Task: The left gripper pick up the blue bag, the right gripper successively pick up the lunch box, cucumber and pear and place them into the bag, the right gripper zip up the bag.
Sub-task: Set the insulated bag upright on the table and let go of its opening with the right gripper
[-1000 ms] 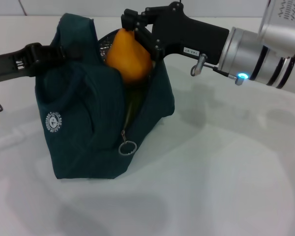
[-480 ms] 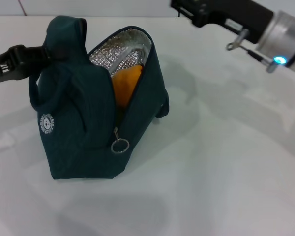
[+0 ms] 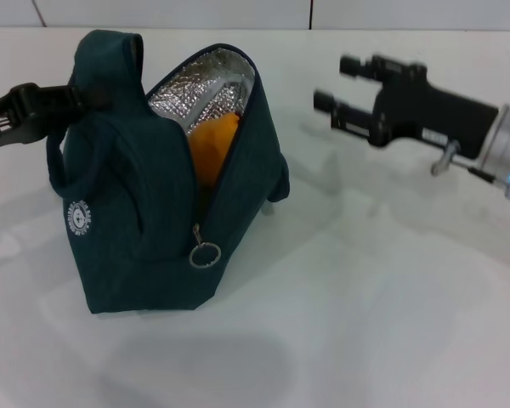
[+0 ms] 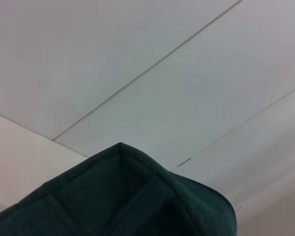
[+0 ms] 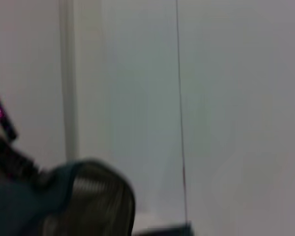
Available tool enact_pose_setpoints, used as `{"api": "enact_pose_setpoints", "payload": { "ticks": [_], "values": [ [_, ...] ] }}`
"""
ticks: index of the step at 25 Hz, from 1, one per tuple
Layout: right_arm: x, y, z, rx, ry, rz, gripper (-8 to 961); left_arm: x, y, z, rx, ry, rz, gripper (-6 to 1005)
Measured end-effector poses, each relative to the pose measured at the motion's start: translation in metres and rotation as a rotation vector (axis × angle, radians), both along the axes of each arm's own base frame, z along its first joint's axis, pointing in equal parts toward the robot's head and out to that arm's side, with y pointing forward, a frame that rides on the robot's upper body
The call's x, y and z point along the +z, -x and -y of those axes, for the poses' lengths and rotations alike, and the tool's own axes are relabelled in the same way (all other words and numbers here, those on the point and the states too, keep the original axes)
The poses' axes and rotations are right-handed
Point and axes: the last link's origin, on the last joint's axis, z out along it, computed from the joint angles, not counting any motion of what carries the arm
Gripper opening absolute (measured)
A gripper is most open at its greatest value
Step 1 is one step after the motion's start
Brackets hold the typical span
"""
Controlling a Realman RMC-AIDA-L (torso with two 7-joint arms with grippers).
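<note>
Right gripper has withdrawn, released, pear inside blue bag grasped by left gripper

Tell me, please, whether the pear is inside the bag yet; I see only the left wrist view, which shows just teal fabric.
Observer: Yes. In the head view the pear sits inside the blue bag, whose handle the left gripper grips.
Operator: Where is the right gripper?
Observer: The right gripper is open and empty, apart from the bag on the robot's right.
Operator: Is the zipper closed?
Observer: No. The ring pull hangs low and the bag's mouth gapes above it.
</note>
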Motion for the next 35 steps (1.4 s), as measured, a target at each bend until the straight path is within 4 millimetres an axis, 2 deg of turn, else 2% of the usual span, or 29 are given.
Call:
{"api": "enact_pose_setpoints", "payload": {
  "ticks": [6, 15, 35],
  "values": [
    [-0.009, -0.01, 0.005, -0.022, 0.037, 0.055, 619, -0.001, -0.001, -0.001, -0.002, 0.001, 0.002, 47],
    [-0.034, -0.003, 0.023, 0.036, 0.145, 0.115, 620, -0.001, -0.002, -0.002, -0.004, 0.002, 0.004, 47],
    [-0.04, 0.003, 0.028, 0.067, 0.173, 0.111, 597, 0.0, -0.004, -0.003, -0.01, -0.002, 0.012, 47]
  ]
}}
